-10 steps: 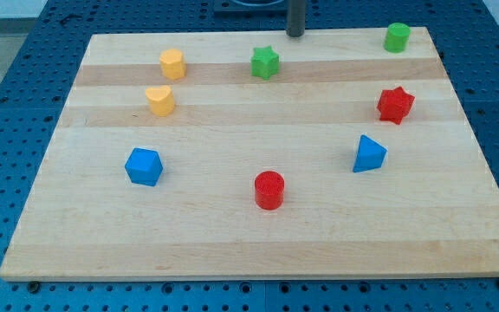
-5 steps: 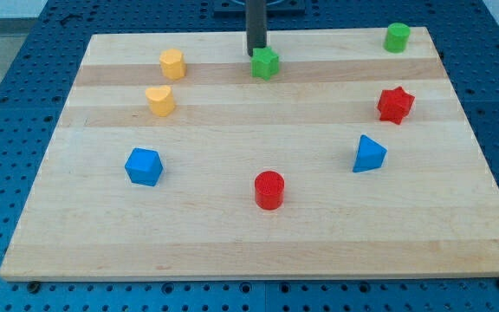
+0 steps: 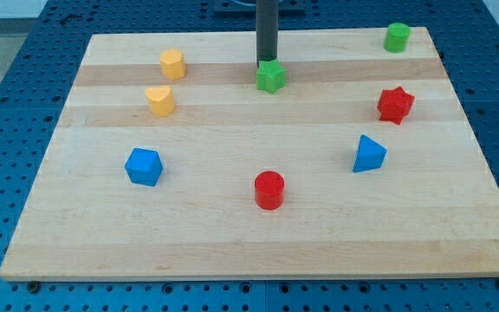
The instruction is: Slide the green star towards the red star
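The green star (image 3: 271, 77) lies near the view's top middle of the wooden board. My tip (image 3: 266, 66) touches the star's upper left edge, with the dark rod rising straight above it. The red star (image 3: 395, 105) lies at the view's right, well to the right of and slightly below the green star.
A green cylinder (image 3: 397, 37) sits at the top right. A yellow hexagon (image 3: 172, 63) and a yellow heart (image 3: 159, 100) lie at the upper left. A blue cube (image 3: 143, 166), a red cylinder (image 3: 268, 190) and a blue triangular block (image 3: 369, 154) lie lower down.
My tip moved from the top edge leftward and down onto the green star, then pushed it slightly down and right. The other blocks have not moved.
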Robot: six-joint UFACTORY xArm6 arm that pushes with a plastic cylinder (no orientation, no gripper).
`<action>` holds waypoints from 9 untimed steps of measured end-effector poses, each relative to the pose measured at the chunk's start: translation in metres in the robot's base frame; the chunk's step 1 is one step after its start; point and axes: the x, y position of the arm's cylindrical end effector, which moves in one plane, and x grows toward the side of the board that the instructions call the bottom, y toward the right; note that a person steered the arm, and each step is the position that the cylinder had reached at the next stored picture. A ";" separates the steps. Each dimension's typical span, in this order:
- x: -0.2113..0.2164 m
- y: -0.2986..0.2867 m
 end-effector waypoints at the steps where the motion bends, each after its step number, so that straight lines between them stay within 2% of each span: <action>1: 0.000 -0.017; 3: 0.001 -0.044; 5: 0.025 -0.044; 9: 0.023 0.093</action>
